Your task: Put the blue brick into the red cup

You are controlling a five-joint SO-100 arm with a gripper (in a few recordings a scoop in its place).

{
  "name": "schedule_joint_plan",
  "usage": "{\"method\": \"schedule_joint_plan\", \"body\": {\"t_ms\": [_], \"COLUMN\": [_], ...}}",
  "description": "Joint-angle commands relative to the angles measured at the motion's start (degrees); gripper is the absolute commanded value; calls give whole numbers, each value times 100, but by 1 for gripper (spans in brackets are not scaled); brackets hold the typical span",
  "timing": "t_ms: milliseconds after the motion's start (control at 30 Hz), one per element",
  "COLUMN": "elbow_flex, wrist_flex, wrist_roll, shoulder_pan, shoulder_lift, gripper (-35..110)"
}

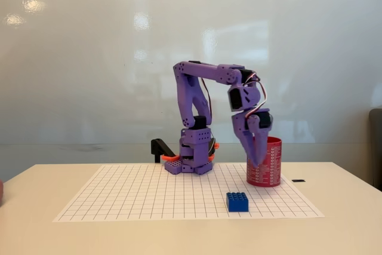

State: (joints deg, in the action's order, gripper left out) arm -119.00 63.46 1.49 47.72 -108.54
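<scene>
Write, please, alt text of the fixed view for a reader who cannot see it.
A purple robot arm's gripper hangs in front of a red cup on a gridded sheet. A blue brick lies on the sheet, nearer the camera, untouched.

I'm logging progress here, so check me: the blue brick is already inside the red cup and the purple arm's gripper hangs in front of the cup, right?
Not quite. In the fixed view the blue brick sits on the grid sheet, apart from the red cup, not inside it. The rest holds: the gripper hangs in front of the cup.
</scene>
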Motion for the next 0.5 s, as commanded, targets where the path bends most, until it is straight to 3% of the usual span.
{"method": "schedule_joint_plan", "body": {"t_ms": [0, 167, 467], "elbow_flex": [817, 475, -1116], "wrist_flex": [-176, -1046, -642], "wrist_roll": [334, -211, -1230], "shoulder_pan": [123, -659, -2118], "shoulder_lift": [290, -237, -1134], "gripper": [-1, -1, -1]}}
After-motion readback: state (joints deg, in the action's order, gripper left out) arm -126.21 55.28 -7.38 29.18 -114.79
